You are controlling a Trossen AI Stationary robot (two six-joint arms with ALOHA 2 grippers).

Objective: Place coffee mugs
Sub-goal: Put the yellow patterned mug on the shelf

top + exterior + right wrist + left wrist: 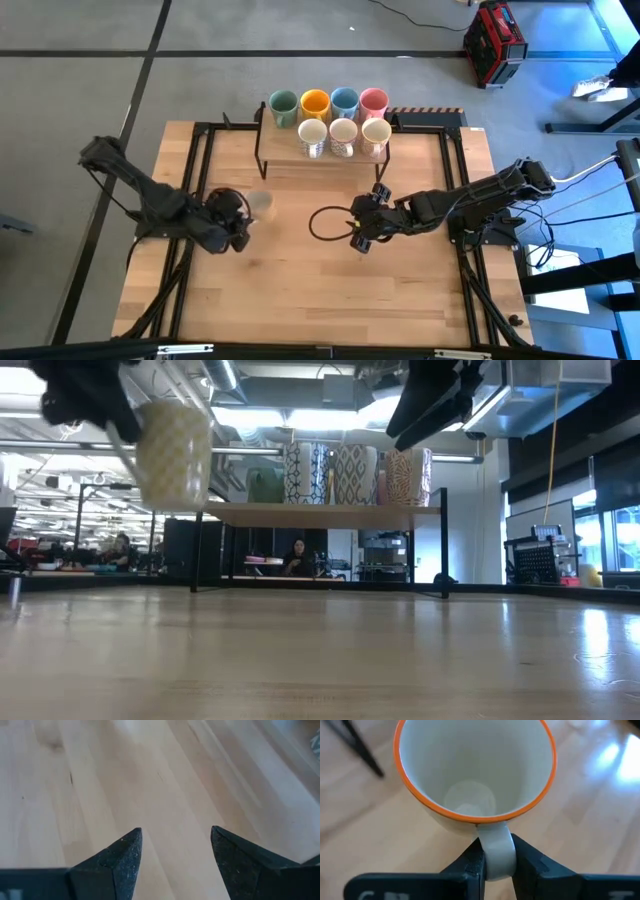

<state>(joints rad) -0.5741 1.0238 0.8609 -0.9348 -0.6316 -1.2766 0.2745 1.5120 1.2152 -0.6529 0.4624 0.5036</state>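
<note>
A cream mug (475, 780) with an orange rim and a patterned wall (175, 455) hangs above the table's left half, and my left gripper (495, 852) is shut on it. A dark-legged shelf (330, 155) at the far middle carries a green (283, 104), an orange (314, 103), a blue (345, 101) and a pink mug (374, 101) in its back row. Three cream mugs (343, 135) stand in front of them. My right gripper (358, 235) hovers open over the table's middle, with only bare wood between its fingers (125, 855). My left gripper pinches the mug's side handle (496, 845) between its two fingers, one on each flat side of the loop. The fingers slant down from the table's left. The mug (262, 205) hangs beyond them, close to upright with its mouth up, lifted clear of the table.
The shelf's dark legs (443, 540) stand on the far part of the table. Black frame rails (200, 180) run along the left and right sides. A black cable loop (325, 222) lies beside my right gripper. Bare wood (300, 290) lies toward the near edge.
</note>
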